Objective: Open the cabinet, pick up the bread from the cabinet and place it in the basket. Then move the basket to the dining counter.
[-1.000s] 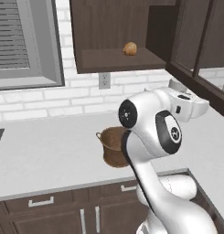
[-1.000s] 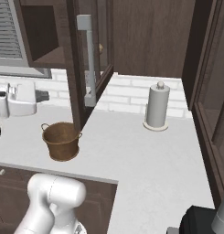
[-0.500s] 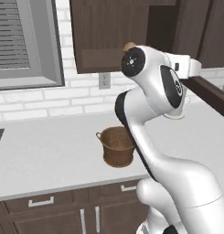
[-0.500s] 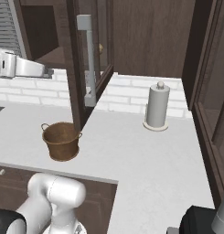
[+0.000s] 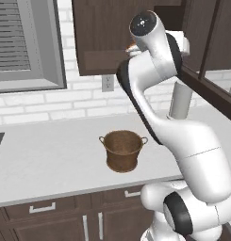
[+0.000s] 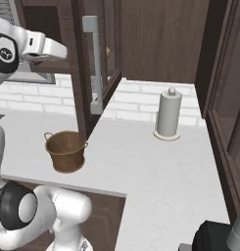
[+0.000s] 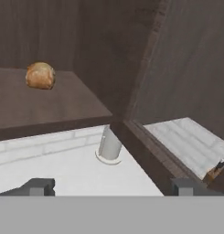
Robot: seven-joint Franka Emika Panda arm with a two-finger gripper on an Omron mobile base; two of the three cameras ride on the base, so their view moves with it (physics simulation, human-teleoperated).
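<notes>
Bread (image 7: 40,75) looks like a small round golden-tan bun from my hand cam, sitting alone on the dark shelf of the open cabinet (image 7: 49,105). My gripper (image 7: 111,186) has its fingers spread wide apart, holding nothing. Down on the pale worktop (image 5: 51,155) the coppery basket (image 5: 123,150) stands upright, with a paper towel roll (image 6: 168,114) near the white brick wall.
</notes>
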